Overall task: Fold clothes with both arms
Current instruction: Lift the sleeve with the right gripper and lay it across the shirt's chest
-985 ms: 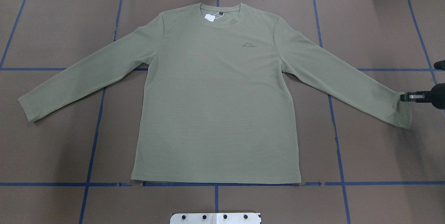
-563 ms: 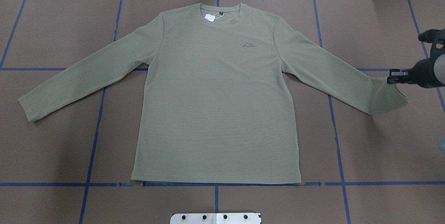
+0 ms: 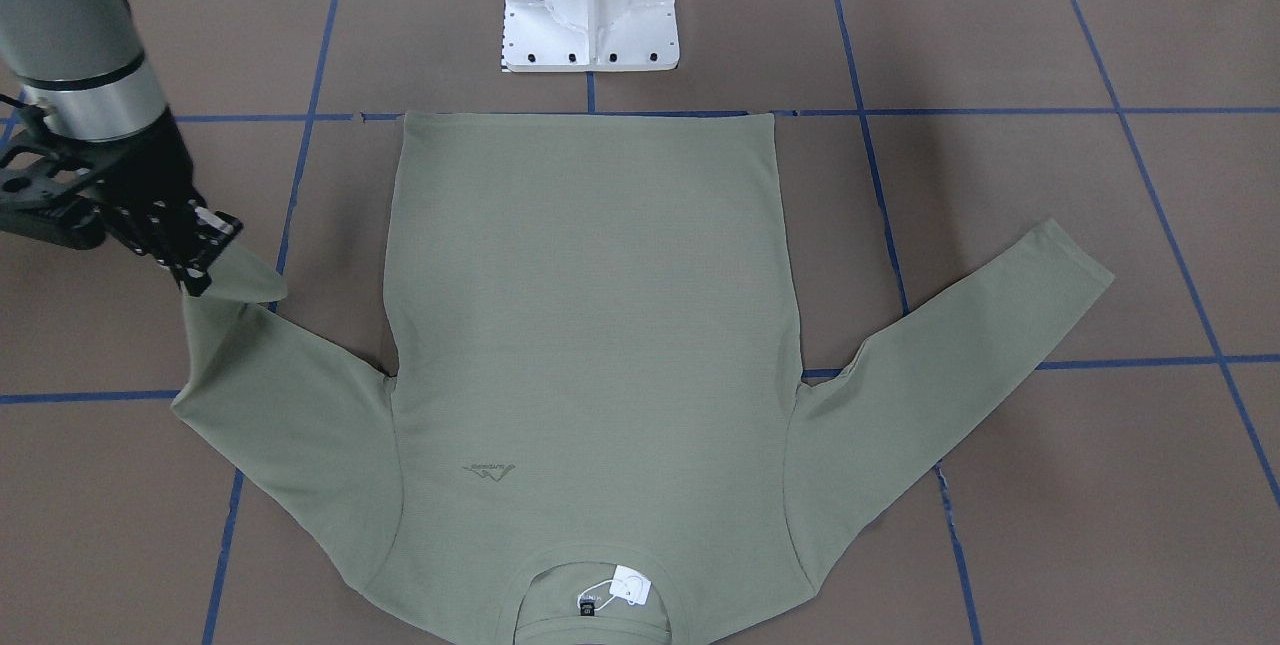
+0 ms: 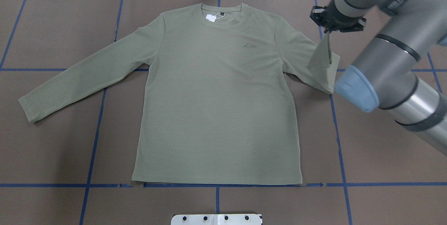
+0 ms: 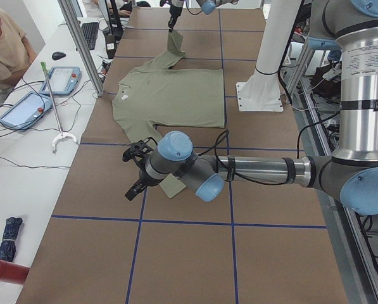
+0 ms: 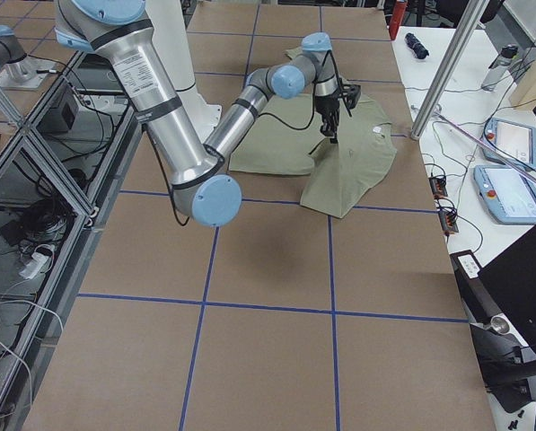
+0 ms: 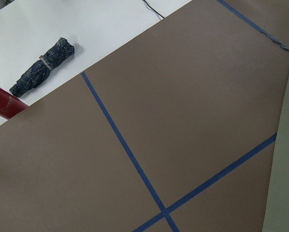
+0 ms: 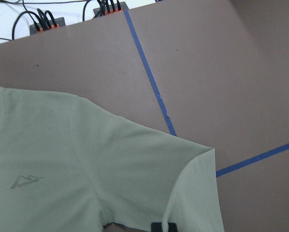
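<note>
Nearby, a folded umbrella (image 7: pixel 42 66) and a red tube (image 7: pixel 4 104) lie on a white bench (image 7: pixel 86 19) beside the brown surface (image 4: pixel 52 148), which is crossed by blue tape lines (image 4: pixel 92 141). The green shirt (image 4: pixel 216 96) lies flat, front up, neckline away from the robot. The right hand (image 4: pixel 329 29) pinches the end of the sleeve (image 4: pixel 323 61) on the robot's right, raised and doubled back toward the shoulder. The left hand (image 5: pixel 137 172) is up in the air out past the other cuff (image 4: pixel 28 110); I cannot tell whether it is spread or pressed together.

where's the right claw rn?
Overhead view, right side: the right claw hovers just outside the shirt's shoulder on that side, shut on the sleeve cuff, which hangs doubled over below it.
</note>
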Robot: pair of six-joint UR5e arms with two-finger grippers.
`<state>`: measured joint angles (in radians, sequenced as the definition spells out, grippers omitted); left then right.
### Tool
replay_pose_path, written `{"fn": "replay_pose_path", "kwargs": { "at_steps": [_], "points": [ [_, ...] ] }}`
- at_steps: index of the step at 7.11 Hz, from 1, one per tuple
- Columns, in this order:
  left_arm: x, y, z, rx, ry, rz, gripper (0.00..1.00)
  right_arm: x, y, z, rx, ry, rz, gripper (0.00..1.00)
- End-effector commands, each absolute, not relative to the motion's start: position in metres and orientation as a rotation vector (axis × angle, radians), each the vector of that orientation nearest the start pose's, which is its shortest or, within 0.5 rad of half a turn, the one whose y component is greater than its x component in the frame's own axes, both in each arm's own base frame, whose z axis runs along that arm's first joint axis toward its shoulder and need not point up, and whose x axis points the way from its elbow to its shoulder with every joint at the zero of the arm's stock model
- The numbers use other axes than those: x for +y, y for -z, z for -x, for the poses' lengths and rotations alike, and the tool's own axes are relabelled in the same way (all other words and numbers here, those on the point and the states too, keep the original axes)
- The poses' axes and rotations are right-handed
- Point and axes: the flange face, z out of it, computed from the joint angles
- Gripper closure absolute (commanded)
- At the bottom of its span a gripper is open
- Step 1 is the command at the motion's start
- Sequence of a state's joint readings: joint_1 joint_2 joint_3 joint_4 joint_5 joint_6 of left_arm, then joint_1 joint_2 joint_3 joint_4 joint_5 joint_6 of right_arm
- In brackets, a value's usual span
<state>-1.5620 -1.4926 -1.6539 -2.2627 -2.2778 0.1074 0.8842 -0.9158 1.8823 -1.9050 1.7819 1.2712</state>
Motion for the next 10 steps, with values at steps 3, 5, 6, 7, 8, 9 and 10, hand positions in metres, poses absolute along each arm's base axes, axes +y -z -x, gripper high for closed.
{"fn": "replay_pose_path", "kwargs": {
  "at_steps": [3,5,6,7,8,9,10],
  "points": [
    [-0.485,-0.583,0.064,0.648,-0.349,-0.692,0.00,-0.623,-0.019,0.526,-0.618,-0.635,-0.353,1.00],
    [-0.485,-0.590,0.064,0.649,-0.346,-0.679,0.00,-0.591,-0.021,0.601,-0.654,-0.623,-0.488,1.00],
    [-0.485,-0.592,0.064,0.650,-0.344,-0.675,0.00,-0.581,-0.001,0.614,-0.664,-0.604,-0.499,1.00],
    [-0.485,-0.596,0.064,0.651,-0.342,-0.668,0.00,-0.576,0.014,0.637,-0.653,-0.600,-0.512,1.00],
    [-0.484,-0.599,0.064,0.654,-0.341,-0.663,0.00,-0.569,0.023,0.652,-0.667,-0.596,-0.508,1.00],
    [-0.484,-0.599,0.064,0.655,-0.342,-0.662,0.00,-0.565,0.027,0.656,-0.670,-0.592,-0.506,1.00],
    [-0.484,-0.599,0.064,0.656,-0.342,-0.663,0.00,-0.568,0.030,0.661,-0.687,-0.596,-0.518,1.00]
  ]
}}
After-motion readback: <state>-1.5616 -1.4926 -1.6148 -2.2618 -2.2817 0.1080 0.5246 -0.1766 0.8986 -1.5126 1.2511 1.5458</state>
